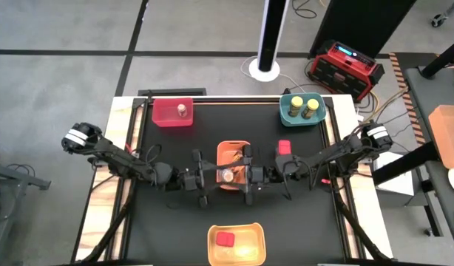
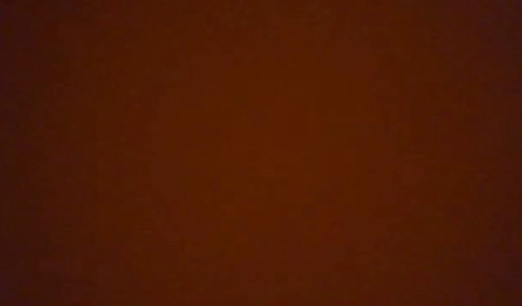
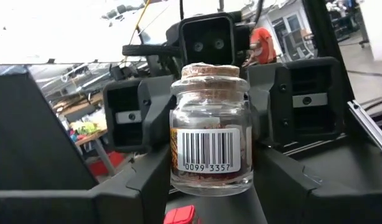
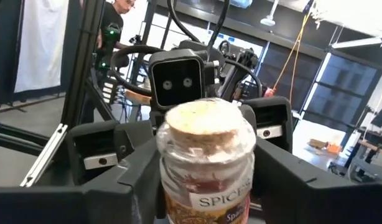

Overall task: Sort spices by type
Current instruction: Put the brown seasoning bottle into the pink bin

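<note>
Item: small cork-topped jar (image 3: 209,134), upright over the orange bin (image 1: 234,154). Left gripper (image 1: 206,179) and right gripper (image 1: 247,179) face each other, the jar between them; which set of fingers holds it I cannot tell. Likely a handover between arms.

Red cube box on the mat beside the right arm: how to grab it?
Probably its two opposite flat sides, coming straight down: the small red cube box sits flat on the black mat. The left gripper and right gripper are over the orange plastic bin.
</note>
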You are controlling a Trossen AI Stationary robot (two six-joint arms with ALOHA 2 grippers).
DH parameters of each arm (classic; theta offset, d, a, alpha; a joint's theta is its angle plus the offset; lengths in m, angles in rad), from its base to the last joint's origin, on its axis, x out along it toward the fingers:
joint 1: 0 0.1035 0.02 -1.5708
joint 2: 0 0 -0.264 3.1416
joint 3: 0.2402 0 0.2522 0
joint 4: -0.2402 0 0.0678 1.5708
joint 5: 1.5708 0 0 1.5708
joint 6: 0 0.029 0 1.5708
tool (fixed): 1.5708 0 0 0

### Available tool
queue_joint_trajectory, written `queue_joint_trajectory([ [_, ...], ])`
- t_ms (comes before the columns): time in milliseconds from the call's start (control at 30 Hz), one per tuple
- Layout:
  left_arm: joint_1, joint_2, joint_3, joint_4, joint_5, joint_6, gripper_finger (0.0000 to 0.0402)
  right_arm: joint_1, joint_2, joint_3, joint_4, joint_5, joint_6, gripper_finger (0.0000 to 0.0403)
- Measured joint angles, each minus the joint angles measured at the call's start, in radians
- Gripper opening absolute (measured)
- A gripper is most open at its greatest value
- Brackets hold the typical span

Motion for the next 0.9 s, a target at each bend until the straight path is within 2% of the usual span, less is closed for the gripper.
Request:
queue_joint_trajectory([
  [67,0.0,0.0,0.0,0.0,-0.018,-0.021,0.0182,0.0,-0.001,0.0,-0.001,0.003,-0.006,0.0187],
  [167,-0.001,0.0,0.0,-0.007,-0.07,-0.042,0.0194,-0.001,-0.001,0.0,-0.006,0.007,0.003,0.0187],
  [467,0.001,0.0,0.001,-0.16,-0.151,-0.1,0.0252,0.003,-0.014,0.009,-0.158,0.145,0.0,0.0185],
  [533,0.002,0.0,0.0,-0.185,-0.189,-0.115,0.0257,0.004,-0.023,0.026,-0.222,0.171,-0.005,0.0185],
  [633,0.002,-0.002,0.0,-0.203,-0.195,-0.122,0.0258,0.011,-0.033,0.062,-0.273,0.183,-0.019,0.0185],
  [800,0.001,-0.008,0.001,-0.142,-0.189,-0.114,0.0259,0.025,-0.034,0.09,-0.301,0.195,-0.066,0.0185],
  [900,-0.001,-0.022,0.003,-0.173,-0.24,-0.114,0.0259,0.046,-0.042,0.106,-0.354,0.288,-0.109,0.0185],
])
